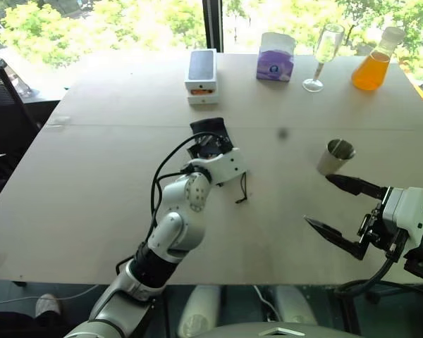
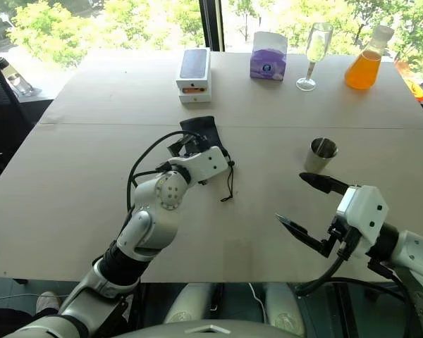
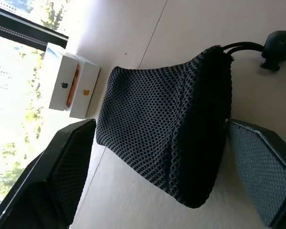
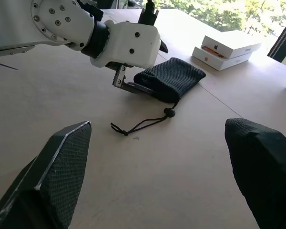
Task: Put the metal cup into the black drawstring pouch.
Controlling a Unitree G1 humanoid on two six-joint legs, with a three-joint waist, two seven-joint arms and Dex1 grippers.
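The left gripper (image 3: pixel 157 157) stands with its jaws spread wide over the pouch (image 3: pixel 167 129), one finger on either side of the black mesh and neither visibly pressing it; in the head views this sits just left of frame centre. The pouch lies flat on the table (image 1: pixel 92 176), its cord (image 4: pixel 143 123) trailing loose toward the lower right. The right gripper (image 1: pixel 335 204) hangs at the lower right of the frame, jaws wide apart and holding nothing. The cup (image 1: pixel 335 156) stands upright just above it, right of centre, well apart from the pouch. Along the top edge sit a white box (image 1: pixel 201 76), a tissue pack (image 1: pixel 276 58), a wine glass (image 1: pixel 323 58) and an orange flask (image 1: pixel 374 62).
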